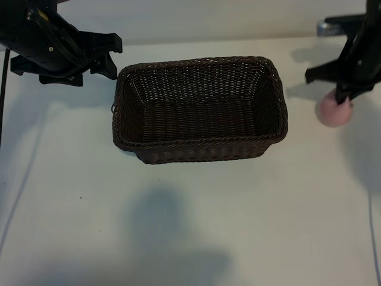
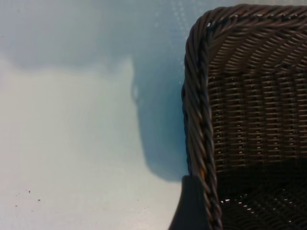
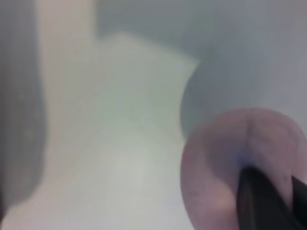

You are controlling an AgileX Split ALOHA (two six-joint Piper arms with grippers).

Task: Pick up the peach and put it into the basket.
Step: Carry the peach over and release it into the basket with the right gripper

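Observation:
The dark-brown woven basket point(image 1: 202, 145) stands in the middle of the white table, and nothing lies in it. The pale-pink peach point(image 1: 333, 114) hangs just over the table to the basket's right, apart from it. My right gripper point(image 1: 344, 100) carries the peach by its top, its dark fingertips close together and pinching there; in the right wrist view the peach point(image 3: 225, 158) fills the corner under the gripper point(image 3: 288, 191). My left gripper point(image 1: 114, 56) hangs open by the basket's back left corner. One of its fingers point(image 2: 192, 206) shows beside the braided rim point(image 2: 196, 120).
Bare white table spreads in front of the basket, crossed by a broad shadow point(image 1: 166, 238).

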